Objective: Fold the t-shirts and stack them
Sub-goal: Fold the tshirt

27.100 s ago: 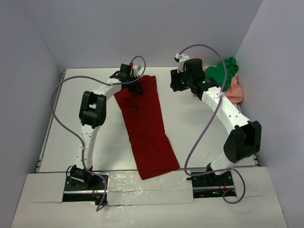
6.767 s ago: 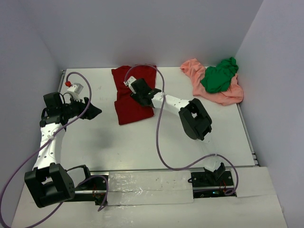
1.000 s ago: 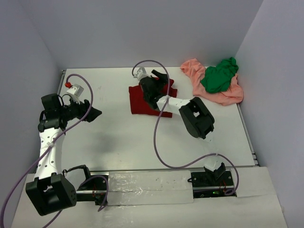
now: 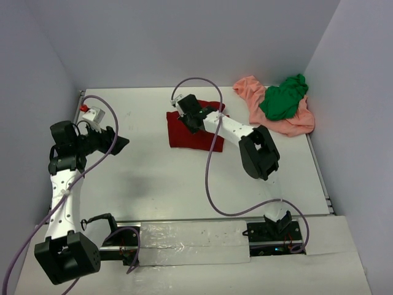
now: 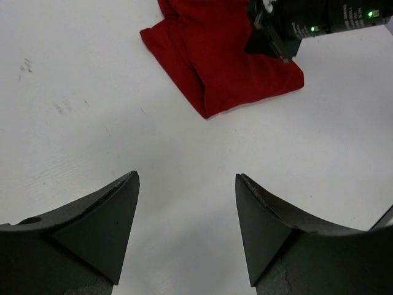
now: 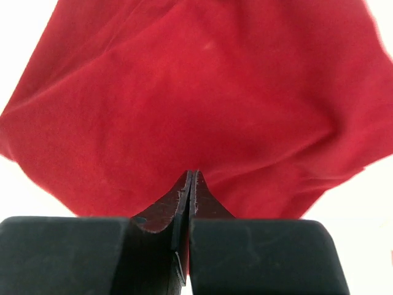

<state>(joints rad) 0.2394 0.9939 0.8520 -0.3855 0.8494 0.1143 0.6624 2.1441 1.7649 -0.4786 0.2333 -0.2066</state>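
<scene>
The white table fills the floor of the scene. The dark red shirt lies folded into a small, rough rectangle at the far middle of the table. At the far right, by the wall, the pink shirt lies crumpled, and the green shirt sits bunched on top of it. These two are well apart from the red one.

The right arm reaches from its near base across to the red shirt. The right claw has its fingers pressed tight together, with the tips down over the middle of the red cloth. Whether any cloth is caught between them cannot be told.

The left claw hangs over bare table at the left. Its fingers are spread apart and hold nothing, and it points toward the red shirt from well away.
</scene>
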